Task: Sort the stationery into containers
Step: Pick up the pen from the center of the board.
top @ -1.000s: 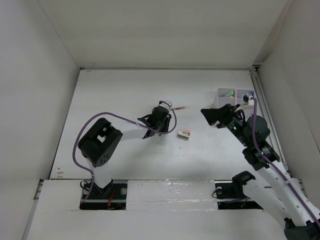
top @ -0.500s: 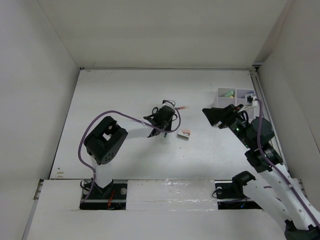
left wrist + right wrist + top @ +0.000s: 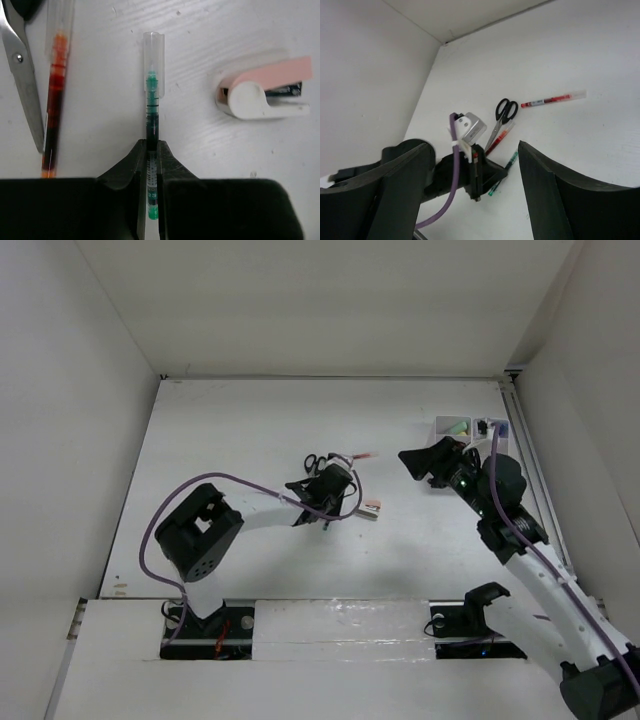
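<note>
My left gripper (image 3: pixel 151 145) is shut on a thin green pen (image 3: pixel 151 120) that lies flat on the table, its clear cap pointing away. In the top view the left gripper (image 3: pixel 325 503) sits mid-table, with the white-pink stapler (image 3: pixel 371 507) just to its right. Black-handled scissors (image 3: pixel 22 75) and an orange-red pen (image 3: pixel 54 100) lie to the left of the green pen. A red pen (image 3: pixel 552 99) lies farther back. My right gripper (image 3: pixel 425 462) hangs open and empty in front of the white organizer box (image 3: pixel 482 426), which holds a light green marker (image 3: pixel 458 427).
White walls close in the table on the left, the back and the right. The right forearm (image 3: pixel 500 495) covers the box's near compartments. A rail (image 3: pixel 525 455) runs along the right edge.
The left jaws have closed onto the green pen, and that gripper has slid a little toward the front. The right gripper has opened wider and turned a little to the left.
</note>
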Controlling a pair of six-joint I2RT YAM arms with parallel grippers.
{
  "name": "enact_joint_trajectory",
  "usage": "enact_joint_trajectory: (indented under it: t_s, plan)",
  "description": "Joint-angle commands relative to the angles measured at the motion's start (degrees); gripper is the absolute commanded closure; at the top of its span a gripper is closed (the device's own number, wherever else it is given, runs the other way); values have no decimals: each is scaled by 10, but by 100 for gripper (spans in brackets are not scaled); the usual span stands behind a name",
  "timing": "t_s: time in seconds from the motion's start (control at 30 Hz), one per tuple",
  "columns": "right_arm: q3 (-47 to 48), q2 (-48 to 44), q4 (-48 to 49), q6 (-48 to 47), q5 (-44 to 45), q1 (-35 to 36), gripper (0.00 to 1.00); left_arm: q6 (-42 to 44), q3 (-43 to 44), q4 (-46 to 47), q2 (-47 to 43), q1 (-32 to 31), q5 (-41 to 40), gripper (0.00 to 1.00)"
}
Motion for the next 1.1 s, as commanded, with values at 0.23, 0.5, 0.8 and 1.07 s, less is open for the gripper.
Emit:
enact_joint_trajectory:
  t_s: [0.23, 0.5, 0.8, 1.07]
  plan:
    - [-37, 112, 183, 72, -83, -6, 19, 26, 41, -74, -112, -56, -42, 100]
    - [-65, 174, 262, 117, -119, 0, 19, 33, 63, -70, -166, -63, -59, 100]
    - [-81, 233, 351, 157, -113, 56, 19, 48, 63, -43, -218, -63, -27, 100]
    - [-64, 305, 405, 180, -112, 73, 22, 48, 45, -26, -249, -63, -2, 100]
